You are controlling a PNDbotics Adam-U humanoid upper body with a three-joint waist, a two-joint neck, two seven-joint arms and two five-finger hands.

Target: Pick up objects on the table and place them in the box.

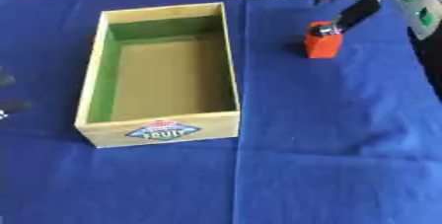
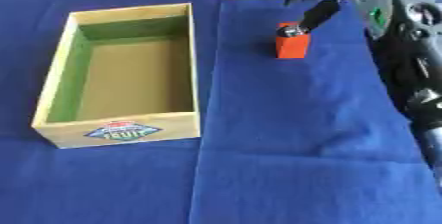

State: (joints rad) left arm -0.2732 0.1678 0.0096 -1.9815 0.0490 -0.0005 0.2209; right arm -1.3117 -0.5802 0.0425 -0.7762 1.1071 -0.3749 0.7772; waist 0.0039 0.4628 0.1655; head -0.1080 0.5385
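Note:
An orange block [image 1: 322, 45] stands on the blue cloth at the far right, right of the box. My right hand [image 2: 321, 12] comes in from the upper right corner, and one straight dark finger [image 1: 355, 15] slants down so that its silver tip rests on the block's top. The rest of the hand stays above and behind the block, and nothing is curled round it. The open wooden box [image 1: 231, 77], green on its inner walls with a fruit label on its front, lies left of centre with nothing in it. My left hand [image 1: 5, 81] shows only as dark blurred shapes at the left edge.
A blue cloth [image 1: 328, 159] covers the whole table. My right arm [image 2: 414, 75] runs down the right edge in the right eye view. Clutter and cables lie beyond the table's far edge.

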